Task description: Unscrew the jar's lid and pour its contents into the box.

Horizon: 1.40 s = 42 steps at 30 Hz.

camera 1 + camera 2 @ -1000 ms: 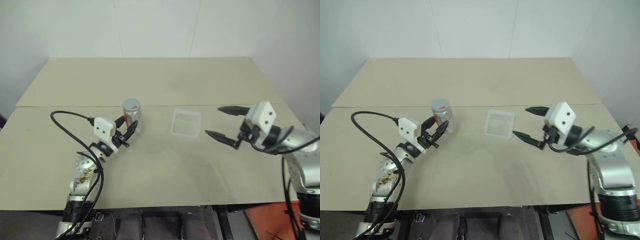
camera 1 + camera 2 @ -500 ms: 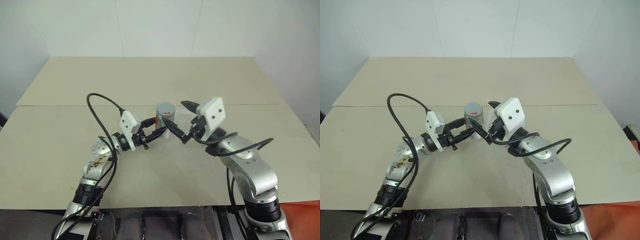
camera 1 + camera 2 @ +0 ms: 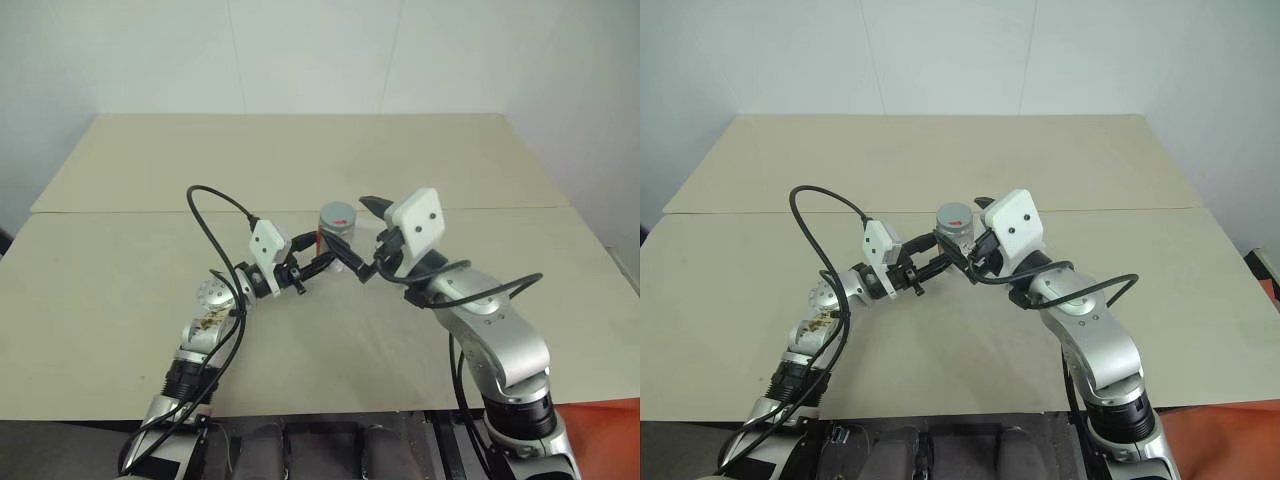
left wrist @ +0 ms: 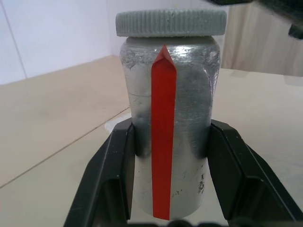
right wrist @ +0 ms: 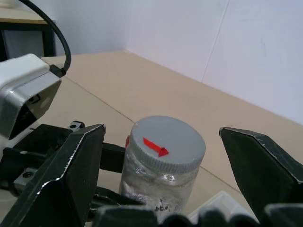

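While the left pincer (image 3: 322, 262) clamps the jar (image 3: 337, 238), the right pincer (image 5: 175, 156) gapes around its lid (image 5: 166, 141)

Two head cameras look forward and down from above over the beige surface (image 3: 300, 160), sharing nearly the same scene. The left wrist camera sits very close to the jar (image 4: 169, 137), viewing it side-on. The right wrist camera looks down on the lid (image 5: 166, 142) from slightly above.
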Each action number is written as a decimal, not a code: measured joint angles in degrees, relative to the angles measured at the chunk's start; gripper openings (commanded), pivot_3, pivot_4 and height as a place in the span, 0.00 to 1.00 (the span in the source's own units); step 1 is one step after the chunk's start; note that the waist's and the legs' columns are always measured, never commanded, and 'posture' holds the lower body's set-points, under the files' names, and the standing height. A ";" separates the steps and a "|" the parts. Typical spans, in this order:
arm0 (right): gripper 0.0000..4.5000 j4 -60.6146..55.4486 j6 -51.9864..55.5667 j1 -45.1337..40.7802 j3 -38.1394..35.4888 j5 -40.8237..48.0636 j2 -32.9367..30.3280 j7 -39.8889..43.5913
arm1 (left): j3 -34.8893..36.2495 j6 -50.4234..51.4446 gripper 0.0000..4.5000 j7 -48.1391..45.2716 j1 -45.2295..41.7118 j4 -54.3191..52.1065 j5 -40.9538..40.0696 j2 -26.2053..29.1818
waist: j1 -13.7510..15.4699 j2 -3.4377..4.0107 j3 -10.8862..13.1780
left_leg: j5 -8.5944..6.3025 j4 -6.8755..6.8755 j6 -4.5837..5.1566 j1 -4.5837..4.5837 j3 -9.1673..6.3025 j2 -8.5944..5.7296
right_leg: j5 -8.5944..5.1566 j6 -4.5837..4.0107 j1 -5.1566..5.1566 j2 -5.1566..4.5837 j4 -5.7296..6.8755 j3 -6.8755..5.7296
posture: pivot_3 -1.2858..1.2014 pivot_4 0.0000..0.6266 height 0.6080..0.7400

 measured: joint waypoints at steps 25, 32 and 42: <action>0.62 4.91 0.04 -1.85 -2.01 2.61 3.20 0.27 | -0.71 1.20 0.42 1.50 0.47 -2.85 0.34 -0.63 | -0.23 0.00 0.00 | 0.00 -0.01 0.00 -0.02 -0.05 0.01 | 0.00 0.00 -0.01 -0.01 -0.01 -0.01 | 0.52 0.24 1.00; 0.62 4.92 0.04 -1.84 -2.25 3.57 2.45 2.17 | -0.67 2.12 0.42 -1.09 0.54 -3.56 -1.12 1.56 | -0.43 0.00 0.00 | 0.00 -0.02 0.00 -0.02 -0.08 0.02 | 0.00 0.00 -0.01 0.00 -0.01 -0.01 | 0.52 0.24 1.00; 0.62 4.73 -2.82 0.13 -4.34 10.26 -3.92 14.43 | -0.68 3.40 0.42 -9.38 2.86 -6.06 -5.30 4.60 | -0.45 0.00 0.00 | 0.00 -0.02 0.01 -0.01 -0.09 0.04 | 0.00 0.00 -0.01 0.01 -0.01 -0.01 | 0.52 0.24 1.00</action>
